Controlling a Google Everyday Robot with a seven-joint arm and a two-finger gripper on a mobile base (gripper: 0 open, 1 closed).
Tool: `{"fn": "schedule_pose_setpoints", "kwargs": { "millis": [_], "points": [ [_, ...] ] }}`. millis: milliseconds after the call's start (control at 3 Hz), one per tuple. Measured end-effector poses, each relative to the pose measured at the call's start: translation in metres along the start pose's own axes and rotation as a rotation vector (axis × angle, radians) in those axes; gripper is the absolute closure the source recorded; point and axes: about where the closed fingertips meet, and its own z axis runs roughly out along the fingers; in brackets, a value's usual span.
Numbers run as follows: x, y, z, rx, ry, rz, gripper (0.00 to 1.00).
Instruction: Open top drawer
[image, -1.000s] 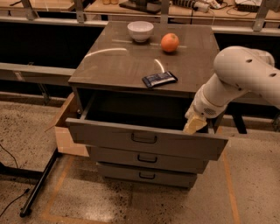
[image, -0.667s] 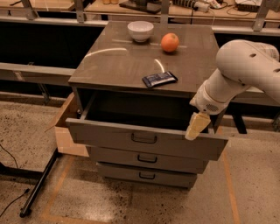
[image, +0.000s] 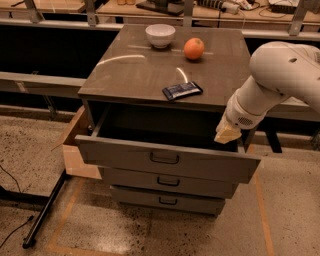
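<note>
The top drawer (image: 125, 156) sits at the centre of the frame, pulled well out of the cabinet (image: 130, 75), its dark cavity open to view and its wide grey-brown front panel carrying a small loop handle (image: 165, 158). Below it, the two shallower drawers (image: 167, 181) are flush and closed.

The gripper (image: 227, 134) hangs over the right end of the open drawer, just above the front panel's top edge. Its white body and tan fingers show, but I cannot tell whether it is parted or closed. The white arm (image: 280, 75) runs off to the upper right.

On the cabinet top lie a dark packet (image: 182, 90) near the front edge, and an orange (image: 194, 48) and a white bowl (image: 160, 35) towards the back. A cardboard box (image: 75, 152) stands against the cabinet's left side.
</note>
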Motion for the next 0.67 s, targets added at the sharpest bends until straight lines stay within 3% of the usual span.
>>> {"fn": "schedule_pose_setpoints", "kwargs": {
  "millis": [333,667],
  "points": [
    [0.002,-0.002,0.001,0.035,0.0,-0.001,0.9],
    [0.002,-0.009,0.018,0.079,-0.021,0.002,1.0]
  ]
}}
